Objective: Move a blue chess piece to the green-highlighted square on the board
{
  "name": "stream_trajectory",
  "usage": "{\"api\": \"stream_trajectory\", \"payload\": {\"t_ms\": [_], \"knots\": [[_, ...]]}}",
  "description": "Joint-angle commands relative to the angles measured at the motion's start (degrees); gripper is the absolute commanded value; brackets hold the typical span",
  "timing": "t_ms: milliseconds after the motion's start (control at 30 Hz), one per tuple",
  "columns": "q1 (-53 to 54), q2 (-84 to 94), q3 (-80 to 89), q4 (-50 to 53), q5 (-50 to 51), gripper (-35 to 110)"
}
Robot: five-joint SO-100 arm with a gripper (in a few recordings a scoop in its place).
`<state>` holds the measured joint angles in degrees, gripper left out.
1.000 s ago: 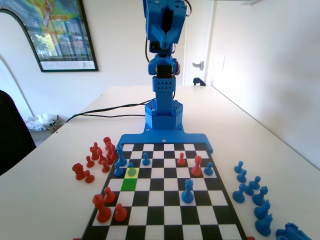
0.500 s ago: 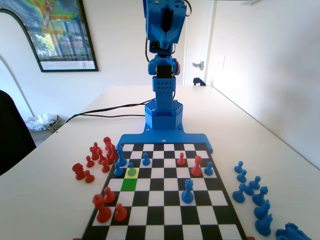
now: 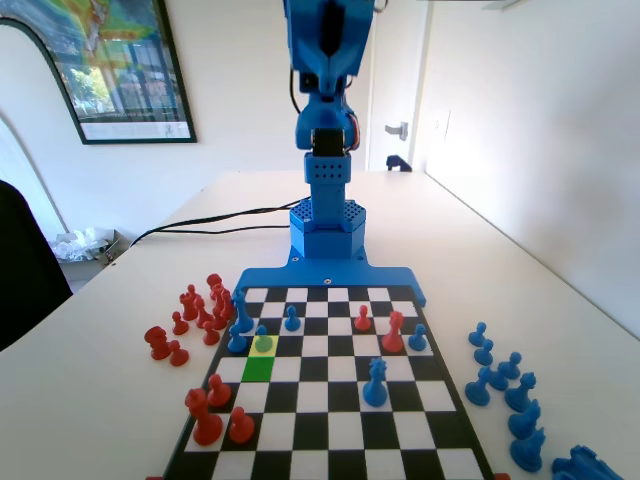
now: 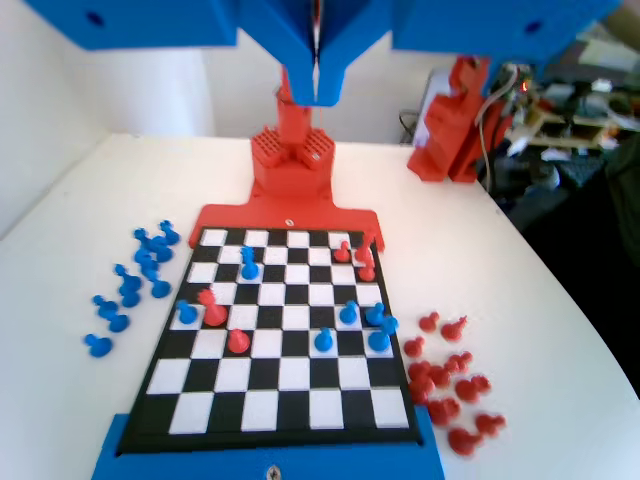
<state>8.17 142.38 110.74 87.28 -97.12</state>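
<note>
The blue chess piece (image 3: 263, 340) is a short pawn standing on the pale yellow square, at the left of the board (image 3: 330, 432) in the fixed view. The green-highlighted square (image 3: 258, 368) lies bare directly in front of it, one row nearer the camera. In the wrist view the same pawn (image 4: 349, 313) stands at the right of the board (image 4: 260, 410). My gripper (image 4: 317, 88) hangs high by the board's far end, its jaws pressed together with nothing between them. The blue arm (image 3: 325, 60) is raised well above the table.
Several captured red pieces (image 3: 195, 310) crowd the table left of the board, and several blue ones (image 3: 500, 375) lie to its right. Other blue pawns (image 3: 291, 318), red pieces (image 3: 393, 332) and a taller blue piece (image 3: 375, 382) stand on the board. A black cable (image 3: 200, 225) runs behind.
The upper part of the arm has turned and shifted slightly at the top of the fixed view. No piece on the board has moved.
</note>
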Motion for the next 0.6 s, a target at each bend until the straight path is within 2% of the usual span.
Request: {"api": "stream_trajectory", "payload": {"t_ms": [0,367,567], "knots": [[3.0,-8.0,-5.7,-2.2,-1.4,1],[11.4,-23.9,-5.2,-9.2,-4.9,1],[13.3,-26.5,-0.9,-14.9,2.0,1]]}}
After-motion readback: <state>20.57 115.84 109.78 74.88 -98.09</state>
